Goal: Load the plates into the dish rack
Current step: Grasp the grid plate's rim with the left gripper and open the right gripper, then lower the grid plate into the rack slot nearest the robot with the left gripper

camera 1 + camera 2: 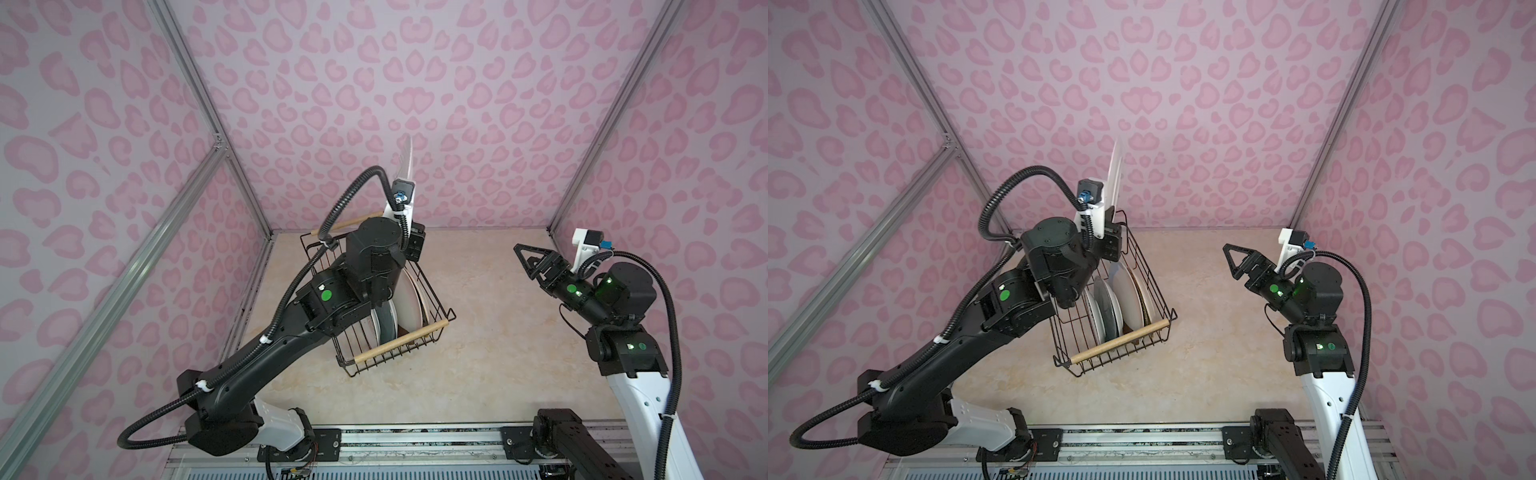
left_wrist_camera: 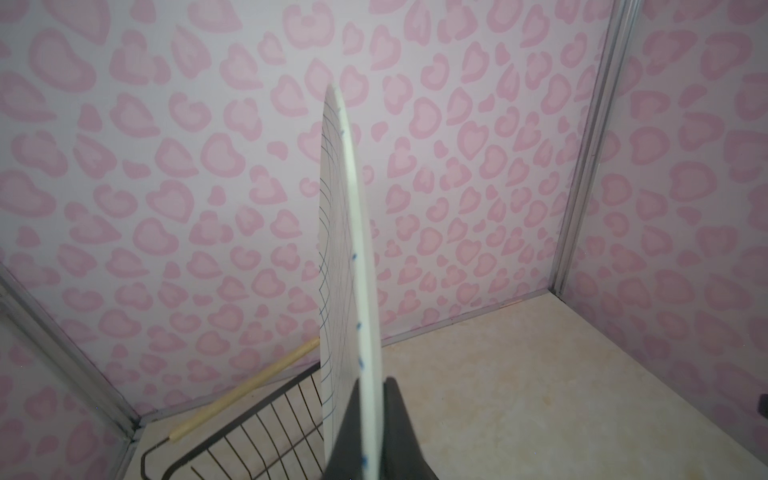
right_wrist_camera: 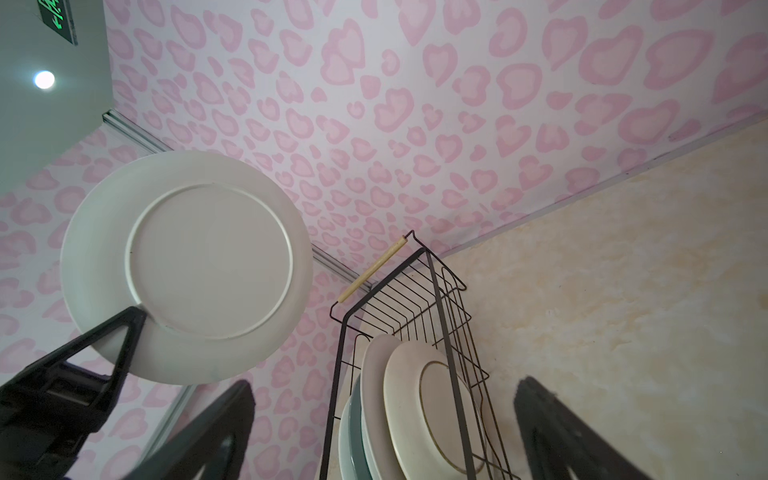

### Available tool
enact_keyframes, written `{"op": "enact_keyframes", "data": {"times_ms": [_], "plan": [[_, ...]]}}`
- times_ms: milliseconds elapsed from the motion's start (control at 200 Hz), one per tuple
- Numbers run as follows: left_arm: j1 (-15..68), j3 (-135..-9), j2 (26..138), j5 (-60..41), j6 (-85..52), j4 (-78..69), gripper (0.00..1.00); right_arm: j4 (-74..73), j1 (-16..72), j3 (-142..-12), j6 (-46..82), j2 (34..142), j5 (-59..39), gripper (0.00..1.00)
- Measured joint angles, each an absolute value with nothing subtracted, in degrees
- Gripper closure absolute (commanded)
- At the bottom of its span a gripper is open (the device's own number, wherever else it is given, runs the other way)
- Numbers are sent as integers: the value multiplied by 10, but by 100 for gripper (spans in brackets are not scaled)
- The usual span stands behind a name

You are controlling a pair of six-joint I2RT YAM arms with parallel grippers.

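Observation:
A white plate with blue grid lines point(image 2: 349, 249) stands on edge in the air above the far end of the dish rack point(image 1: 434, 293); its plain underside point(image 3: 187, 266) faces the right wrist camera. My left gripper point(image 2: 371, 386) is shut on its lower rim. It shows edge-on in both top views point(image 1: 406, 160) point(image 1: 1115, 174). Several plates point(image 1: 1125, 299) stand upright in the near half of the black wire rack point(image 1: 1156, 291), also seen in the right wrist view point(image 3: 415, 407). My right gripper point(image 1: 524, 259) hangs open and holds nothing, above the table to the right of the rack.
Pink patterned walls with aluminium posts point(image 1: 582, 178) close in the beige table point(image 1: 478, 365) on three sides. The rack's wooden handles point(image 1: 401, 341) run across its near and far ends. A metal rail point(image 1: 415, 440) carries both arm bases along the front.

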State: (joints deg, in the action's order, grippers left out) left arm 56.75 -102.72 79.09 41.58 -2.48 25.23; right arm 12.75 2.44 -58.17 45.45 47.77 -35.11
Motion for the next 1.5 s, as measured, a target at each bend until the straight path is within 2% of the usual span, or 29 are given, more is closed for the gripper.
{"op": "enact_keyframes", "data": {"times_ms": [330, 665, 1050, 1220, 1500], "plan": [[505, -979, 638, 387, -324, 498, 96, 30, 150, -504, 354, 551, -277, 3], [428, -901, 613, 323, -498, 583, 96, -72, 199, -437, 302, 587, -273, 3], [356, -850, 670, 208, -545, 586, 96, -124, 245, -379, 273, 544, -267, 3], [343, -843, 695, 179, -545, 586, 96, -153, 260, -363, 259, 515, -270, 3], [334, -822, 711, 143, -538, 594, 96, -160, 274, -362, 249, 525, -273, 3]]}}
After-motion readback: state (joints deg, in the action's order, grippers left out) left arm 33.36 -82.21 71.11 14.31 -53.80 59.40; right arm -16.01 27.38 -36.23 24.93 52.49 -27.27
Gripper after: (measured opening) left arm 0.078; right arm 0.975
